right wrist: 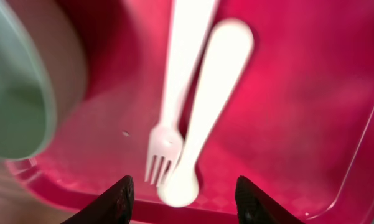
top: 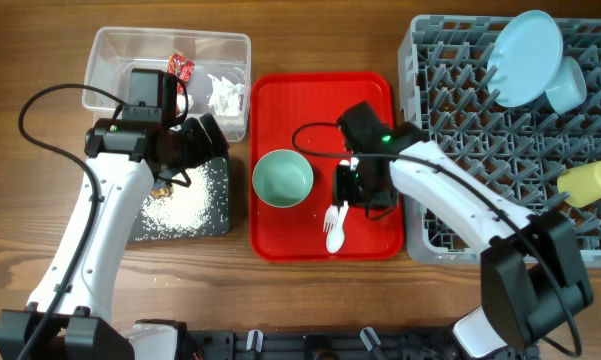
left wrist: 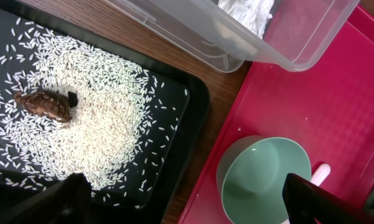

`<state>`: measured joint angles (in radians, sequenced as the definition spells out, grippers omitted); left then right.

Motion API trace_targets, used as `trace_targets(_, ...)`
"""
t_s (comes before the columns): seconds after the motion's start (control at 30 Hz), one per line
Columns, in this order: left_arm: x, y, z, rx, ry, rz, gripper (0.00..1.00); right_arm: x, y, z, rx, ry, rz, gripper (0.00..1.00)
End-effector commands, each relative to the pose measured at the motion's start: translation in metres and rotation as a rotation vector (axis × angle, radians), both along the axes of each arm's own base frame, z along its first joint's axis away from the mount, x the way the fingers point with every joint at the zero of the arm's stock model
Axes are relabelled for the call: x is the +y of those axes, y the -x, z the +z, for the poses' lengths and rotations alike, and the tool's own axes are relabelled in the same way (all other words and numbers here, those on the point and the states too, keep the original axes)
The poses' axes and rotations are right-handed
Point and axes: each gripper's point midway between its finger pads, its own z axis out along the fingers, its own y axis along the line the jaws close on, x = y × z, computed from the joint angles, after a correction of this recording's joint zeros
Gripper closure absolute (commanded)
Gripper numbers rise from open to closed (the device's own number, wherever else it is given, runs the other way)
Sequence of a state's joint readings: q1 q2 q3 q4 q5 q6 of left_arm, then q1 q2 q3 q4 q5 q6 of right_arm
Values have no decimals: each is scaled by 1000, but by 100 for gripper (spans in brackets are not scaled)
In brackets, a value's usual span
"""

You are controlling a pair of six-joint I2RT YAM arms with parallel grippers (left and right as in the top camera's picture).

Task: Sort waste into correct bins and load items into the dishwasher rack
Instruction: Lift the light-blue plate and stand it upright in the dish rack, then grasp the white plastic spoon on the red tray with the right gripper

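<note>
The right gripper (right wrist: 187, 202) hangs over the red tray (right wrist: 311, 93), fingers apart and holding nothing. The white fork (right wrist: 174, 81) and spoon (right wrist: 205, 112) lie side by side just ahead of its fingertips, with the pale green bowl (right wrist: 18, 81) off to one side. The left gripper (left wrist: 193, 208) is spread wide above the black tray (left wrist: 196, 118), with rice crumbs (left wrist: 99, 118) and a brown lump (left wrist: 43, 104) ahead of it.

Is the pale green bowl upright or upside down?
Upright: the pale green bowl sits on the red plastic tray, its empty hollow facing up.
</note>
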<state>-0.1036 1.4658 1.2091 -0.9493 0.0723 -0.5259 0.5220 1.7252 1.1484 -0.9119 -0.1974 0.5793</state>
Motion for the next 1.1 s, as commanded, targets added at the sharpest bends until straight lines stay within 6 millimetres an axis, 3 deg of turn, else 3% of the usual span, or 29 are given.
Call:
trace_targets(0.0,4,-1,6,-23,-13,13,0,-10,11,-21,40,92,-78,47)
trace_targets(0.1,4,-1,6,-23,-13,13,0,-12,18,-27,74,111,-72,48)
trace_targets(0.4,4,-1,6,-23,-13,13,0,7,45,-42,160,109,17,48)
trace_targets(0.63,4,-1,6,-23,-13,13,0,12,61,-43,194,132,44,47)
trace_targets(0.9,4,-1,6,-23,-13,13,0,5,64,-47,196,169,39,47)
trace_targets(1.07,4,-1,6,-23,-13,13,0,-11,62,-47,175,252,41,47)
